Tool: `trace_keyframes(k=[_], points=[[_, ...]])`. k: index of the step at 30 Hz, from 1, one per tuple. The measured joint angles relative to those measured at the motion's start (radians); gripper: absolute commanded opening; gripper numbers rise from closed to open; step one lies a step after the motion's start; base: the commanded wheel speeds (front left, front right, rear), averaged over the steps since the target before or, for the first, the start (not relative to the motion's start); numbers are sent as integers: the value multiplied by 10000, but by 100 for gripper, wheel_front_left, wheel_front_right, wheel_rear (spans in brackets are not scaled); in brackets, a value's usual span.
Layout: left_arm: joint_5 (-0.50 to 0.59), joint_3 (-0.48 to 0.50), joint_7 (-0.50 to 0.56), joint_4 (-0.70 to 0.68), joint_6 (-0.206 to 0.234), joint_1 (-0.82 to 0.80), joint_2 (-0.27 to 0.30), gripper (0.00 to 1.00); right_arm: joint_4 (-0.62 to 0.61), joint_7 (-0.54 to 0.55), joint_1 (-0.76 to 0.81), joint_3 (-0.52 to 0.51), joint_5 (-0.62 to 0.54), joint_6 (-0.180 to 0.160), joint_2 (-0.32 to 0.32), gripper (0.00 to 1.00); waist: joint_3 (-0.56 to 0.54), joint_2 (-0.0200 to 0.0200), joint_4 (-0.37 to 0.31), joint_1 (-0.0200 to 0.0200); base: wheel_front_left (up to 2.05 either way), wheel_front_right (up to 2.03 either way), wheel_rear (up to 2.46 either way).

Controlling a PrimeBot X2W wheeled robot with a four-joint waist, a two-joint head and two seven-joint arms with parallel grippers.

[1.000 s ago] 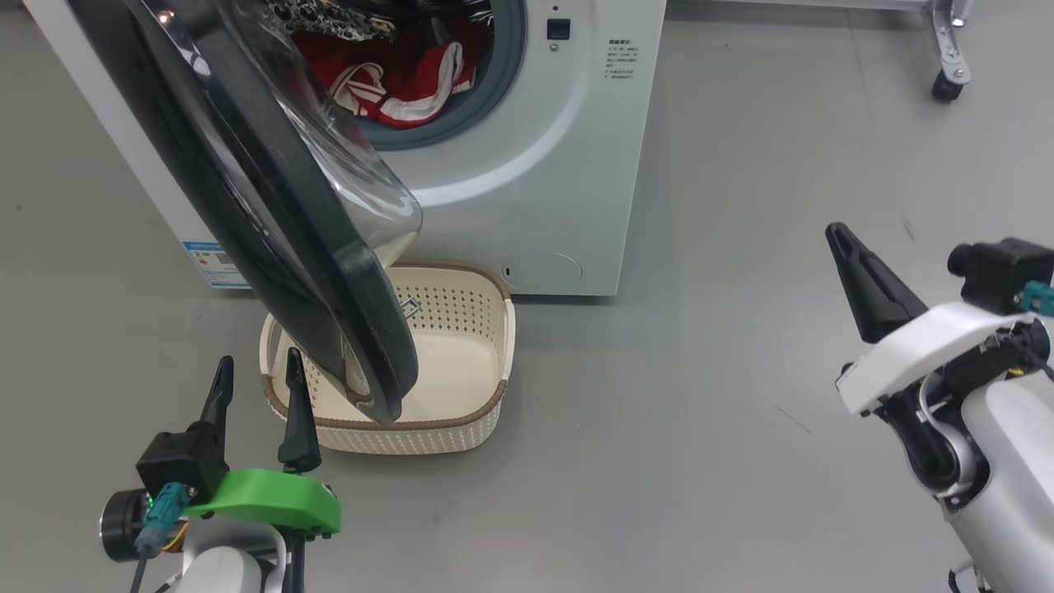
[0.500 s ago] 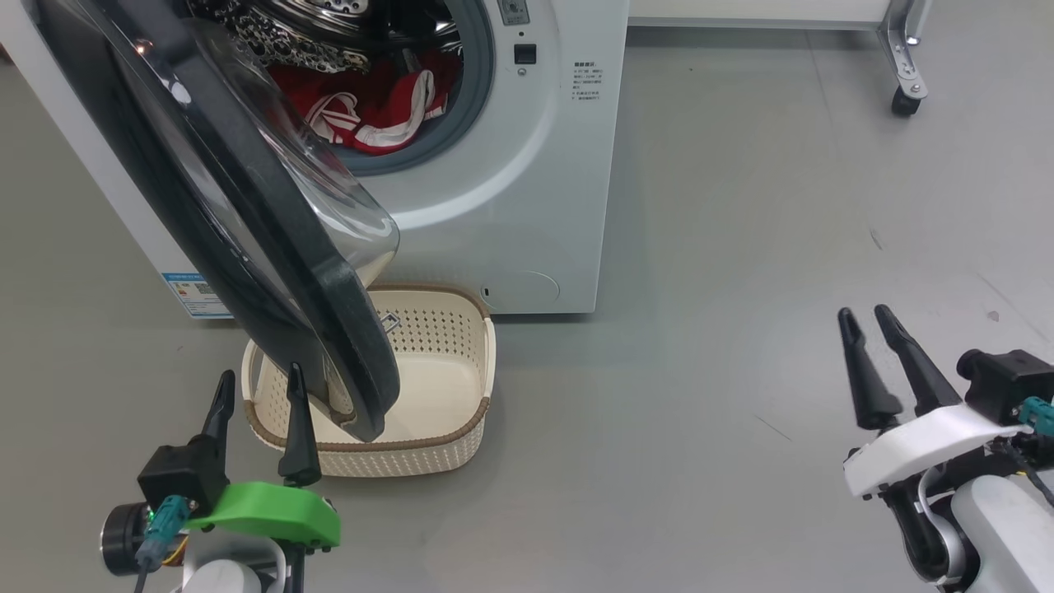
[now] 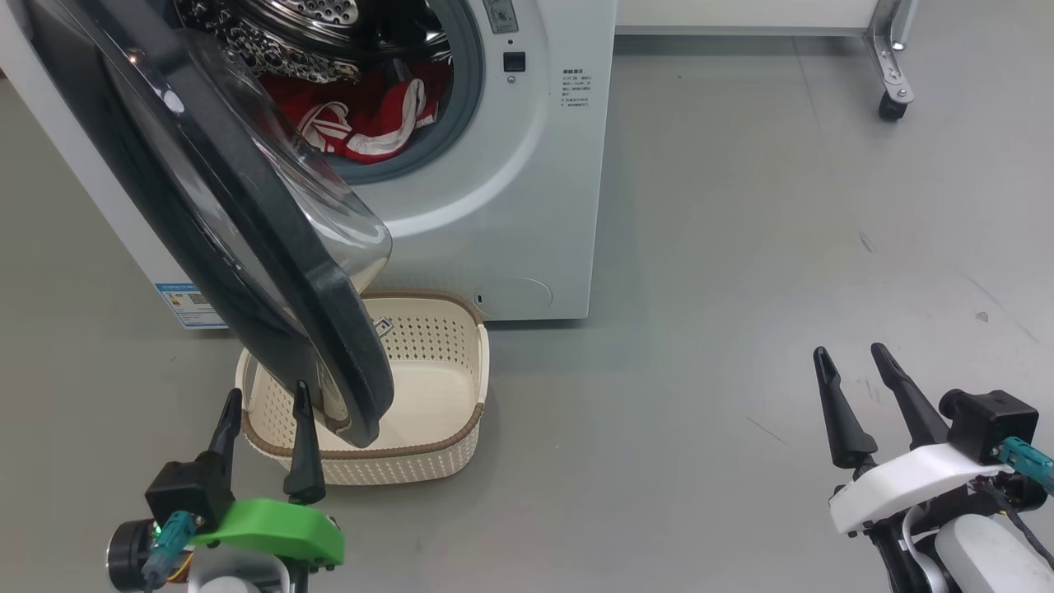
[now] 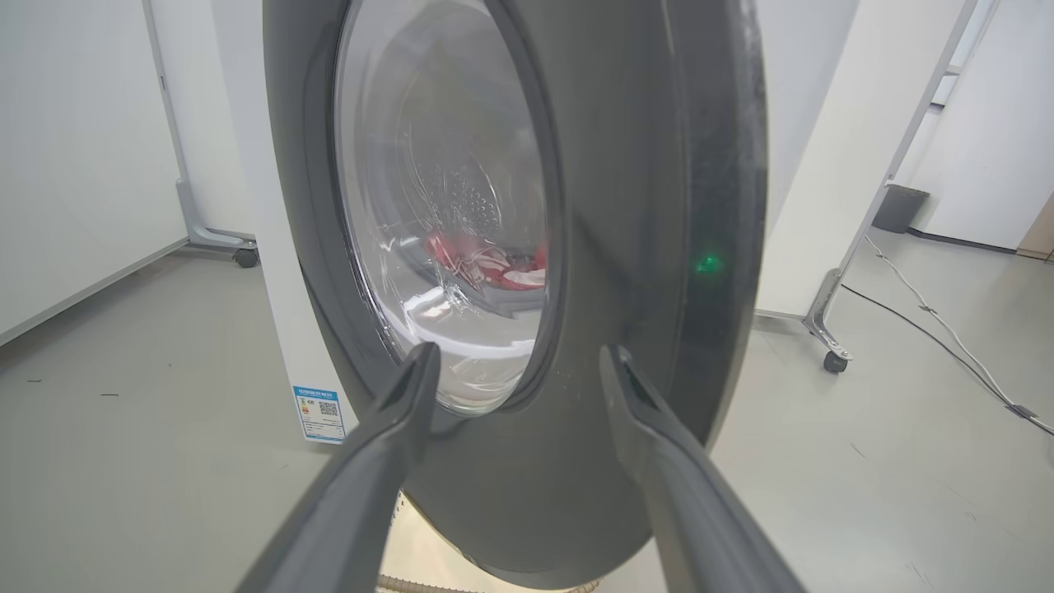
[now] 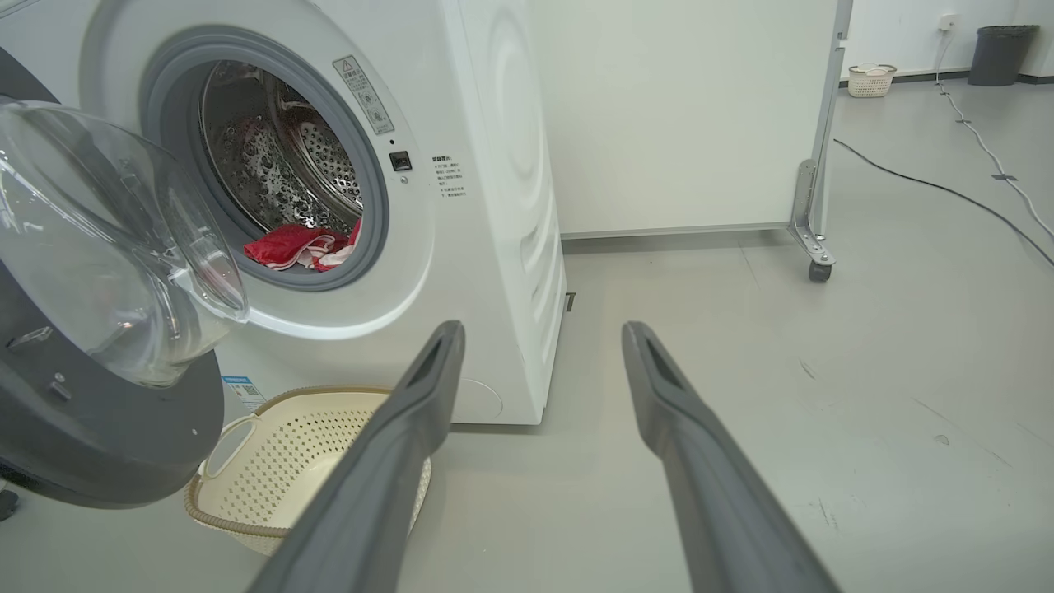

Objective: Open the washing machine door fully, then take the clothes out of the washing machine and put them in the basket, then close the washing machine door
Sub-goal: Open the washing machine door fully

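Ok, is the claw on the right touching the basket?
Apart. The head view shows a wide stretch of bare floor between the right claw and the basket.

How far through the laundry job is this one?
Done: door stands open, though it overhangs the basket. In hand: nothing; left gripper and right gripper have open, empty jaws. Remaining: red clothes lie in the washing machine, basket empty, door to close.

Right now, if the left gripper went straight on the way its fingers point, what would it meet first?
Most likely the washing machine door: in the left wrist view its black outer face lies dead ahead of the open left gripper. How far off it is remains unclear.
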Motion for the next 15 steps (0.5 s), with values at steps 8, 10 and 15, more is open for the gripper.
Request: trace_keyframes(k=[8, 10, 15], points=[[-2, -4, 0, -8, 0, 73, 0, 100, -173, -10, 214, -98, -276, -92, 173, 100, -37, 0, -28, 0, 0, 0, 0], [-2, -4, 0, -8, 0, 73, 0, 100, -267, -12, 233, -199, -336, -94, 236, 100, -41, 0, -34, 0, 0, 0, 0], [-4, 50, 0, -36, 0, 73, 0, 100, -418, -13, 397, -351, -458, -94, 314, 100, -36, 0, -55, 0, 0, 0, 0]])
